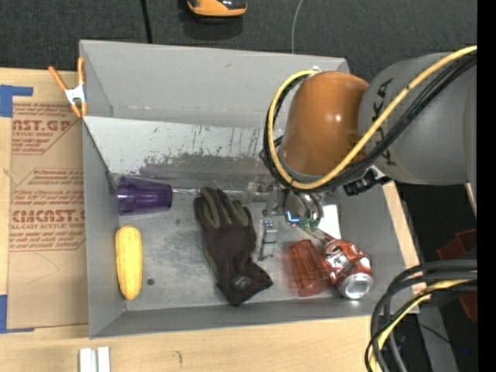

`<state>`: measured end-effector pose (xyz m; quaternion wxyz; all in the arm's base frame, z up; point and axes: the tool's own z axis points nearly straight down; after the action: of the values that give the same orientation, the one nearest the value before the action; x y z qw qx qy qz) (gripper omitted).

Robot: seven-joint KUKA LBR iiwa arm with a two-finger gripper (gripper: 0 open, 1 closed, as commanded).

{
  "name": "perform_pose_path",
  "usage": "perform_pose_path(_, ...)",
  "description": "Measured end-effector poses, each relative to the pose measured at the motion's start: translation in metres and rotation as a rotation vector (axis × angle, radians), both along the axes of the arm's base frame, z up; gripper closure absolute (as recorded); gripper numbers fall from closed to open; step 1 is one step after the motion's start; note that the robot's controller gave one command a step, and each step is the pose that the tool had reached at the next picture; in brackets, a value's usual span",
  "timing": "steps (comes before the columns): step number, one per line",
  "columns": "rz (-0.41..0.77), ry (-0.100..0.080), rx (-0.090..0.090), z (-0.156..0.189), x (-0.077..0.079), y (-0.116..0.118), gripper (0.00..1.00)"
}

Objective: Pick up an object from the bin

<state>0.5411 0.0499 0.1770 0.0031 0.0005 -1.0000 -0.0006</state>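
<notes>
Grey metal bin (209, 59), contents:
- Dark brown fabric glove (229, 246), limp, lying lengthwise at the floor's centre, cuff toward the near wall.
- Gripper (268, 235), under the arm's orange cover, just beside the glove's right edge, between it and the red items. Whether it is open or closed cannot be told.
- Crushed red metal drink can (346, 266), near right corner.
- Red translucent plastic piece (304, 270), touching the can's left side.
- Purple plastic cup (143, 196), on its side, far left.
- Yellow toy corn cob (129, 260), near left.
</notes>
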Motion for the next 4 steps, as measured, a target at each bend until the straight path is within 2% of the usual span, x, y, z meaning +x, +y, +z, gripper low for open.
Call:
perform_pose_path(1, 0.000, -0.007, 0.000, 0.005, 0.001, 0.000, 0.00)
perform_pose_path(2, 0.072, -0.014, -0.001, -0.032, 0.006, 0.008, 0.00)
perform_pose_path(3, 0.201, -0.011, -0.001, -0.092, 0.011, 0.024, 0.00)
perform_pose_path(4, 0.147, -0.014, 0.003, -0.103, 0.006, 0.017, 0.00)
